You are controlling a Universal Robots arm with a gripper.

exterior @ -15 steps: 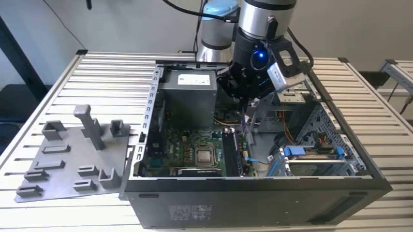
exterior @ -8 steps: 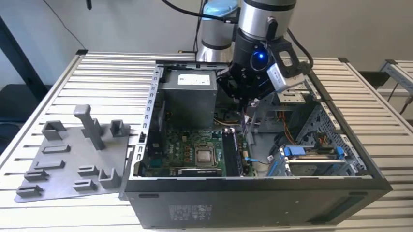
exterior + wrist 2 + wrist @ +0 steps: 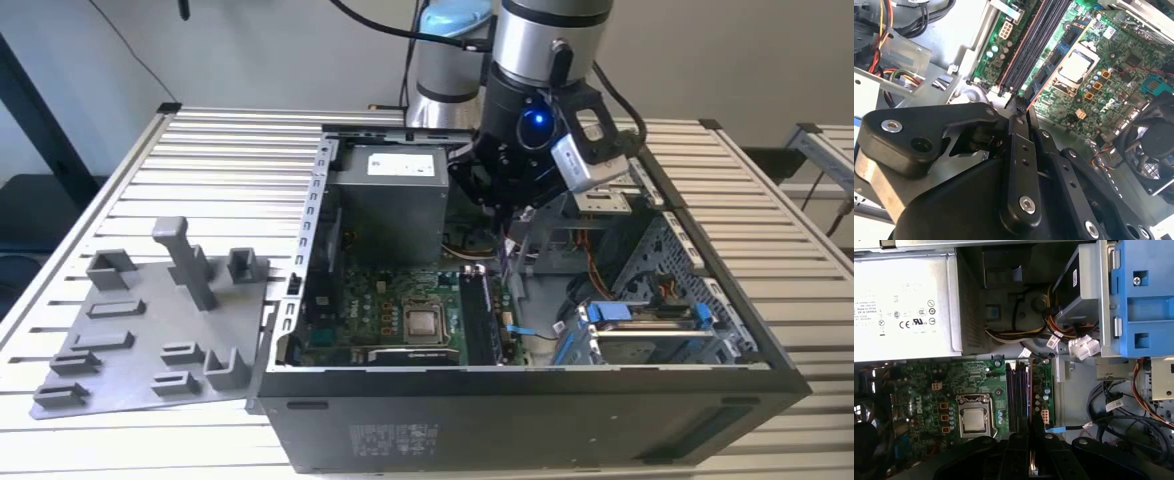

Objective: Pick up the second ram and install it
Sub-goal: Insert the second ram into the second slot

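Note:
My gripper (image 3: 507, 222) hangs inside the open computer case, shut on the second ram (image 3: 510, 280). The ram is a slim dark stick seen edge-on, hanging straight down from the fingers. In both wrist views the black fingers (image 3: 1019, 150) are pressed together on the ram's thin edge (image 3: 1046, 75), which runs out over the motherboard. In the first wrist view the ram (image 3: 1031, 405) lines up with the long black memory slots (image 3: 1016, 395), on their side away from the processor. I cannot tell whether the ram's lower edge touches a slot.
The square silver processor (image 3: 424, 322) sits on the green motherboard beside the slots. A grey power supply (image 3: 387, 200) stands at the case's back, a blue drive cage (image 3: 641, 315) on the exterior view's right. A grey fixture plate (image 3: 147, 330) lies on the table outside the case.

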